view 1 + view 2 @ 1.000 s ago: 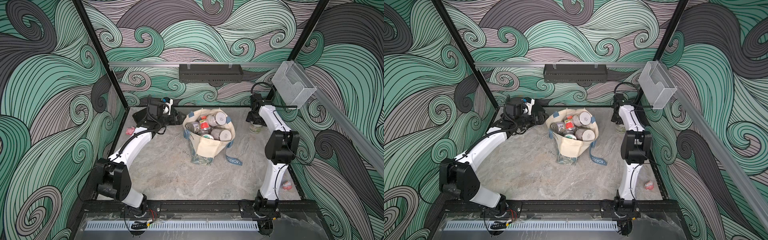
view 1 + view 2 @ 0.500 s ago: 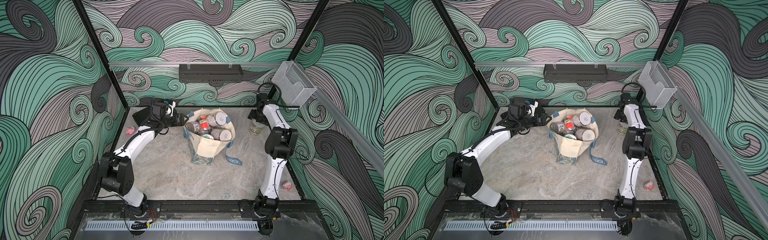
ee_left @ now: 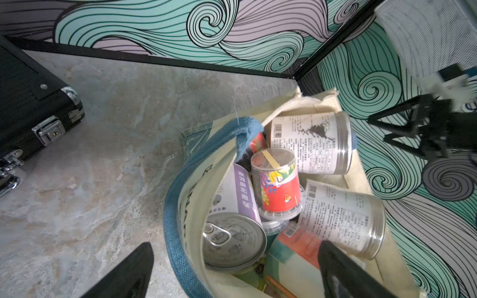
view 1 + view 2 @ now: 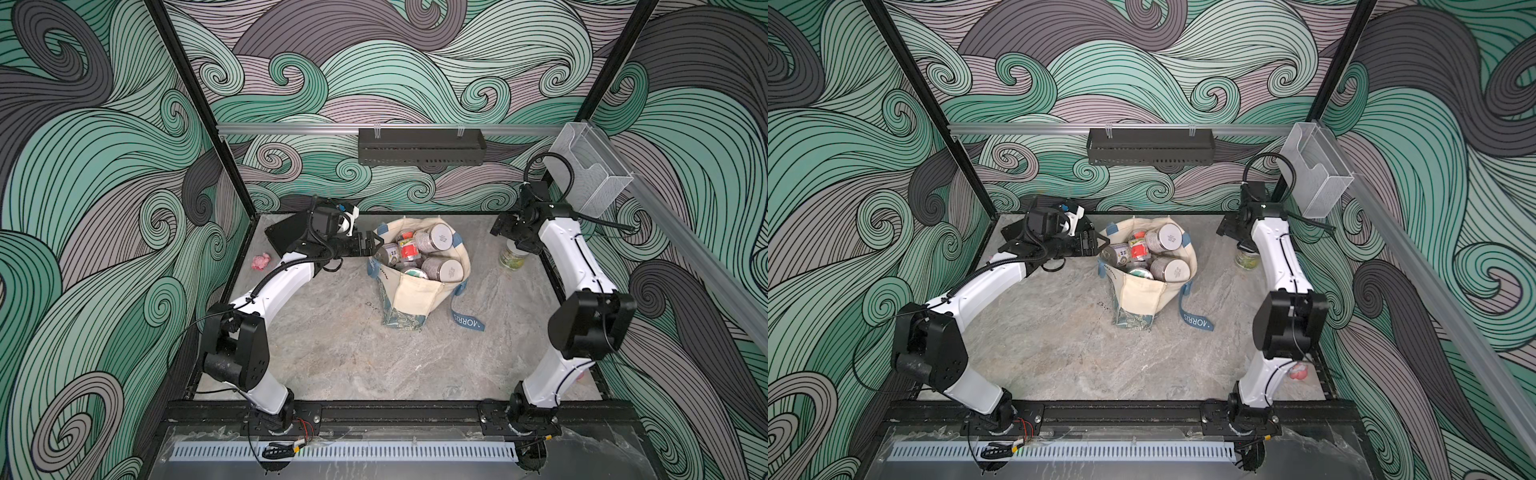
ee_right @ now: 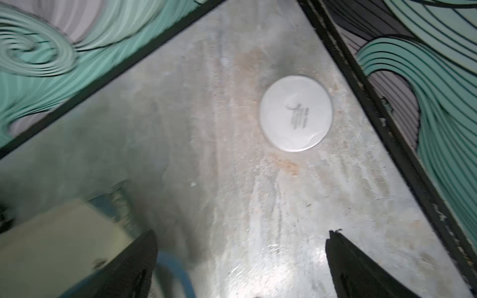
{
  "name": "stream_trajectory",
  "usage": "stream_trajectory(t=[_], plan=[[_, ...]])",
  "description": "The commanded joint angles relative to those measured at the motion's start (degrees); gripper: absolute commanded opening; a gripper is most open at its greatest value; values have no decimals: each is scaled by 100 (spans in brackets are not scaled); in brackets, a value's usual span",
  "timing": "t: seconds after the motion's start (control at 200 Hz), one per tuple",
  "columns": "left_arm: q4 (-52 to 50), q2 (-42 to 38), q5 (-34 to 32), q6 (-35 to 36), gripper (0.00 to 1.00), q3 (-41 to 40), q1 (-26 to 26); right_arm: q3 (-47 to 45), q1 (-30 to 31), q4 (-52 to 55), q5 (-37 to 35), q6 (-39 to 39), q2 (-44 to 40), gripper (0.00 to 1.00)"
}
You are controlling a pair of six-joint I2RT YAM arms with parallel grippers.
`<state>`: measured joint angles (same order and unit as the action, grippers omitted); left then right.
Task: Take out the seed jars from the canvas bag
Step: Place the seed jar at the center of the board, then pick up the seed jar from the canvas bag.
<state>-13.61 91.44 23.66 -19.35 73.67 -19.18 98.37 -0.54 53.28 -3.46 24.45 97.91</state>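
The right gripper (image 4: 505,228) has let go: fingers spread, it hangs near a jar (image 4: 512,258) now standing at the frame's right. The left gripper (image 4: 374,245), also open, is still by the bag (image 4: 409,295) at centre, where the other jars (image 4: 432,266) remain.

left end effector (image 4: 371,245) spread at canvas bag (image 4: 415,297) | seed jar (image 4: 513,258) outside
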Motion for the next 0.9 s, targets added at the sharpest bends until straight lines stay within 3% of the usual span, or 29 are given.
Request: stream_trajectory(t=[0.0, 0.18, 0.335, 0.891], plan=[[-318, 106, -308, 274, 97, 317, -83, -335, 341, -294, 805, 23, -647, 99], [-565, 187, -376, 354, 96, 475, -80, -694, 1118, -536, 1345, 40, -1401, 99], [-538, 183, -301, 325, 96, 473, -80, -1005, 1399, -1056, 2050, 310, -1412, 99], [-468, 181, -231, 269, 96, 448, -82, -716, 1618, -1504, 1741, 748, -114, 99]])
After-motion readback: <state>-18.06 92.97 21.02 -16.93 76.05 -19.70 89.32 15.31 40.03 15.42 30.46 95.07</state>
